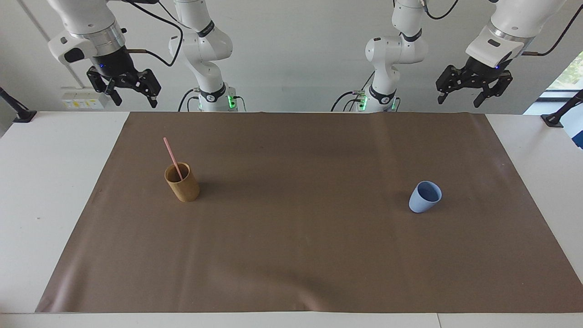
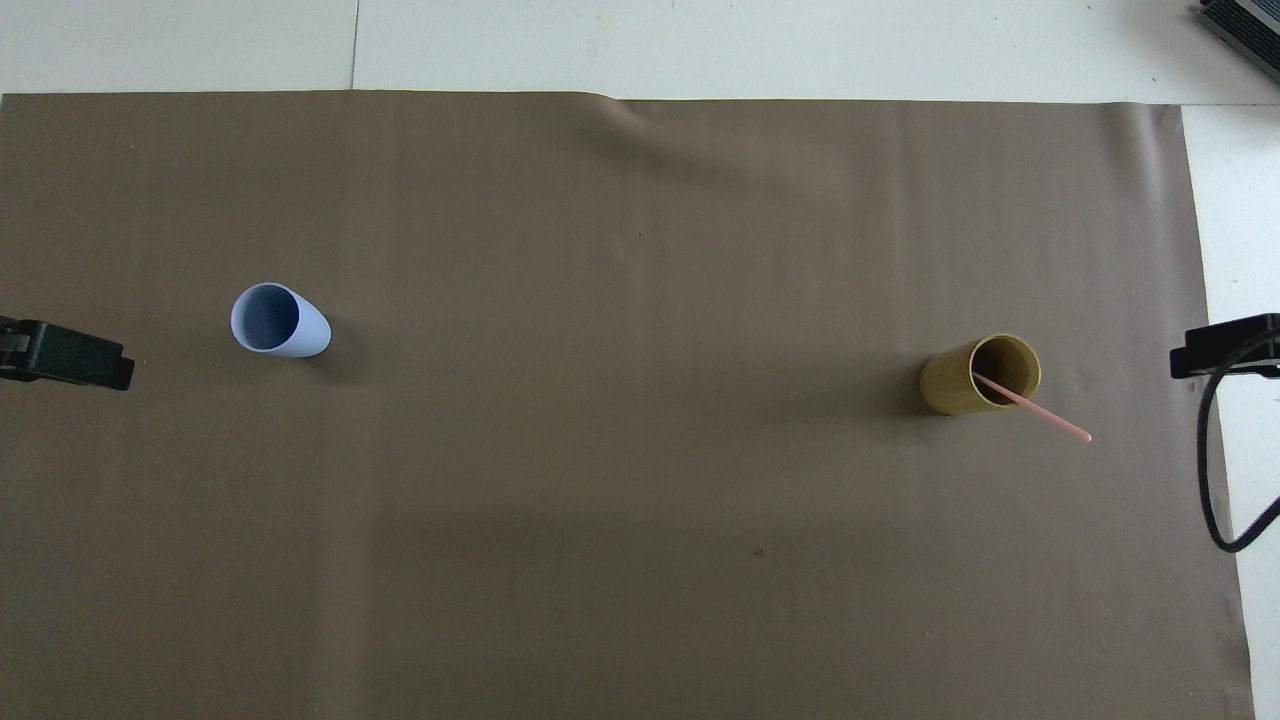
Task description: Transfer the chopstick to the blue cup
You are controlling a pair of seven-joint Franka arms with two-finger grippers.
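The pale pink chopstick stands tilted in the tan bamboo-coloured cup toward the right arm's end of the table; its top leans toward the robots. It also shows in the overhead view, sticking out of the tan cup. The blue cup stands upright and empty toward the left arm's end, also in the overhead view. My right gripper hangs open and empty high over its own end of the table. My left gripper hangs open and empty at the same height at its own end.
A brown mat covers most of the white table. In the overhead view only the tips of the left gripper and the right gripper show, with a black cable beside the latter.
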